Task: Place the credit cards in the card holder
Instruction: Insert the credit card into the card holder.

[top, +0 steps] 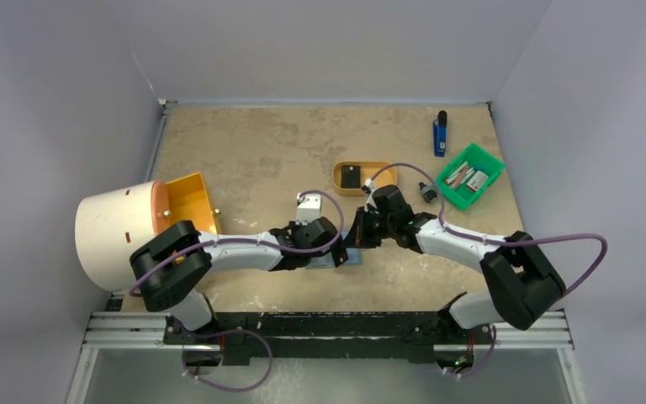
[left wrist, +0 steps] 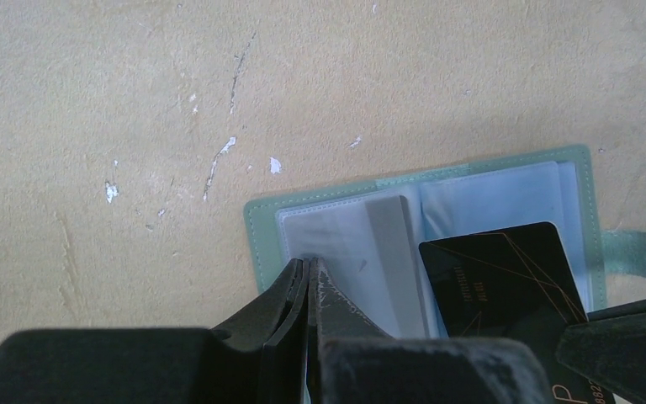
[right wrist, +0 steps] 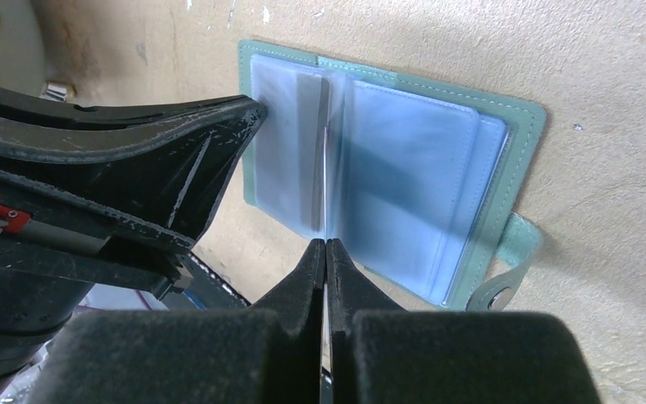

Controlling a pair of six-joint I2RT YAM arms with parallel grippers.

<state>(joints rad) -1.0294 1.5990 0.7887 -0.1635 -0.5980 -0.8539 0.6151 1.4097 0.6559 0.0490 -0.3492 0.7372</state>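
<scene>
Sandy table (top: 261, 151) under both arms. Sage-green card holder (right wrist: 412, 143) lies open and flat, just ahead of my right gripper (right wrist: 326, 252). Left gripper (left wrist: 307, 273) is clamped on the clear sleeve at its own tips, I judge to pin the holder and keep a pocket mouth open. Right gripper pinches a black credit card (left wrist: 505, 273) edge-on over the centre fold, lined up for sliding in. Snap tab (right wrist: 513, 252) trails off to the right of those fingers.

The card holder (right wrist: 404, 168) is sage green, the credit card (left wrist: 505, 269) black, gold-lined
</scene>
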